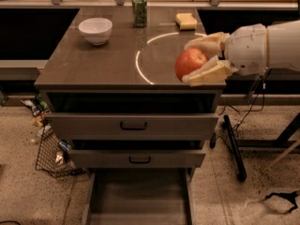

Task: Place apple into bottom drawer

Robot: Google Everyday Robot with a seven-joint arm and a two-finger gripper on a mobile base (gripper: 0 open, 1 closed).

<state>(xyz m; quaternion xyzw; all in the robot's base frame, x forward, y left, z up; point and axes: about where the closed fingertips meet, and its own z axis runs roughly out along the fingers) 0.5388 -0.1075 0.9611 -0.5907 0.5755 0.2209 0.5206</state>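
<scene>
Clamping apple (188, 64) tight, tool (192, 62) hovers over front-right corner of cabinet top (103, 64).

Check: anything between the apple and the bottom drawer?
The gripper holds the apple above the countertop front-right edge. That edge and the two upper drawers sit between it and the open bottom drawer. It probably has to come forward first.

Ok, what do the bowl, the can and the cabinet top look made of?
White bowl: glazed ceramic or plastic, smooth soft sheen. Green can: likely thin metal, by its shape. Cabinet top: dark laminate or wood, faintly reflective. The gripper holds the apple near the top's front edge.
</scene>
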